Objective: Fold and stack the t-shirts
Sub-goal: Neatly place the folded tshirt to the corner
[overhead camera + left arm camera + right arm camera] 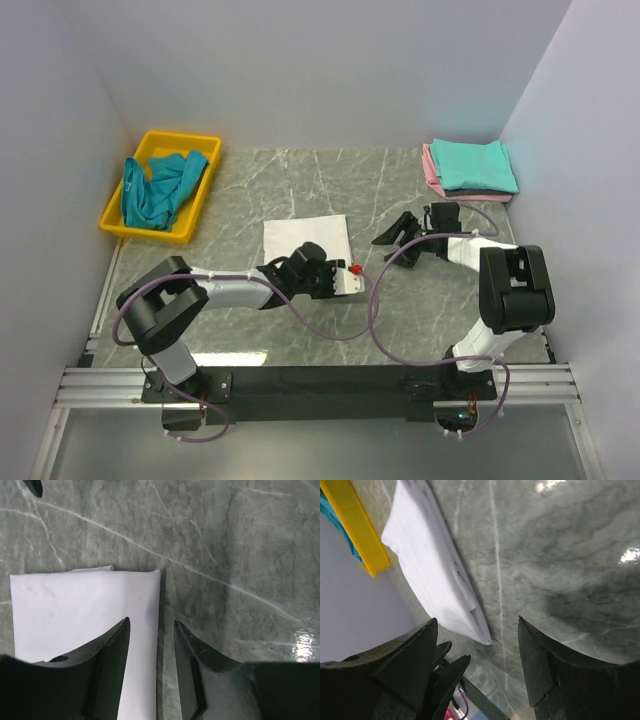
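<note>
Stacked upper right: teal shirt (478, 165) on pink shirt (430, 172); white shirt (305, 238) folded at centre, unstacked; crumpled teal shirt (160, 188) in tray (182, 138) upper left; my left gripper (151, 621) and right gripper (477, 620) hang open, empty

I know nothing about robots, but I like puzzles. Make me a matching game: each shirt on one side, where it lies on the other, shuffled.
Things:
1. white t-shirt
2. crumpled teal t-shirt
3. folded teal t-shirt
4. pink t-shirt

Places:
A. in the yellow tray
B. far right corner, underneath
C. alone in the middle of the table
D. far right corner, on top

Pairs: 1-C, 2-A, 3-D, 4-B
</note>
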`<action>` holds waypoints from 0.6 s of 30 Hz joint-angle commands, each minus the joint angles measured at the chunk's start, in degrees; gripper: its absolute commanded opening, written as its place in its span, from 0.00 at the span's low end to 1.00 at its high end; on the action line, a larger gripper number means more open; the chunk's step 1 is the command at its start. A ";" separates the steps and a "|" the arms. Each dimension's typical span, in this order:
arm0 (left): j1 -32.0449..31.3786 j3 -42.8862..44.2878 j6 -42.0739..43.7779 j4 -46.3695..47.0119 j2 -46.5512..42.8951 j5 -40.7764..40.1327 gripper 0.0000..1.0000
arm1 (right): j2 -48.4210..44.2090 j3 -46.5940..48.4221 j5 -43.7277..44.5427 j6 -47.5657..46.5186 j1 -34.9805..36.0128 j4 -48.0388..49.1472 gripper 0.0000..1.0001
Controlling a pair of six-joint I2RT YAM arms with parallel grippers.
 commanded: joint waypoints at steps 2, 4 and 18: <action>-0.97 1.62 4.26 5.90 3.34 -1.81 0.46 | 1.47 -1.20 -0.49 3.50 -0.35 5.64 0.71; -1.15 2.06 4.79 6.52 5.01 -1.37 0.45 | 2.17 -1.99 -1.54 4.55 -0.26 6.88 0.70; 2.28 6.19 -1.88 5.03 7.13 3.46 0.01 | 8.85 -3.31 -4.18 10.27 3.07 16.72 0.71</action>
